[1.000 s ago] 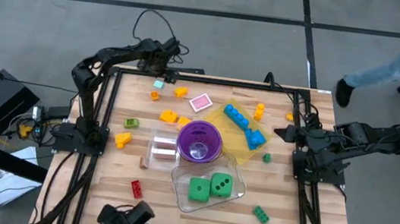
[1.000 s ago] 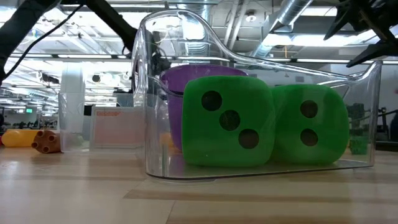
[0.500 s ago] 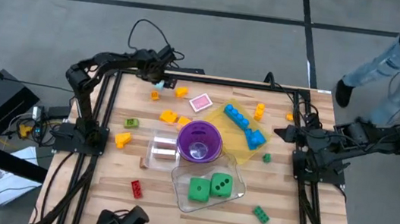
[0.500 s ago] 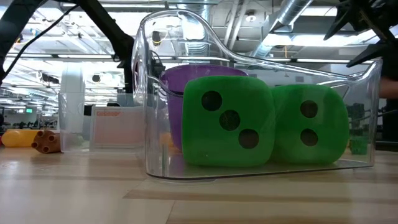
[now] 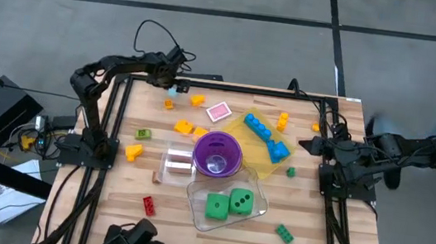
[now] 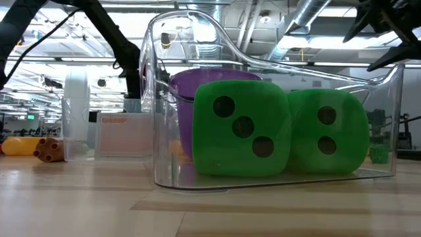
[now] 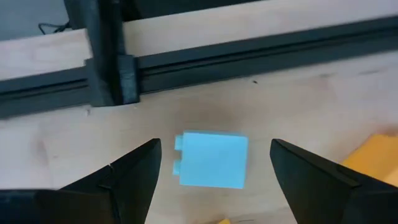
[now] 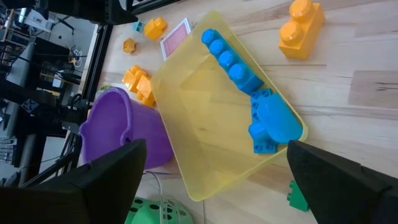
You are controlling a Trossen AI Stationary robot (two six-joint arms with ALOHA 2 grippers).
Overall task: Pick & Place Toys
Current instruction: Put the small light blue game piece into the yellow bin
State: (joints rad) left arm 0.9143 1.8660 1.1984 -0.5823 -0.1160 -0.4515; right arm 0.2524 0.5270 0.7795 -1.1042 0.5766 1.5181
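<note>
A light blue brick lies flat on the table near the far left corner, and it also shows in the high view. My left gripper is open above it, one finger on each side of the brick, touching nothing; the high view shows it too. My right gripper is open and empty at the table's right edge. Two green dotted dice sit in a clear tub. Blue bricks lie in the yellow tray. Orange, green and red bricks are scattered on the table.
A purple cup stands mid-table beside a second clear tub. A pink card, orange bricks and an orange bit lie near the left gripper. The black frame rail runs just beyond the blue brick.
My left gripper has moved down and a little toward the table's near edge, over the light blue brick, with the arm's elbow swinging toward the left. A person has walked past on the floor beyond the right edge.
</note>
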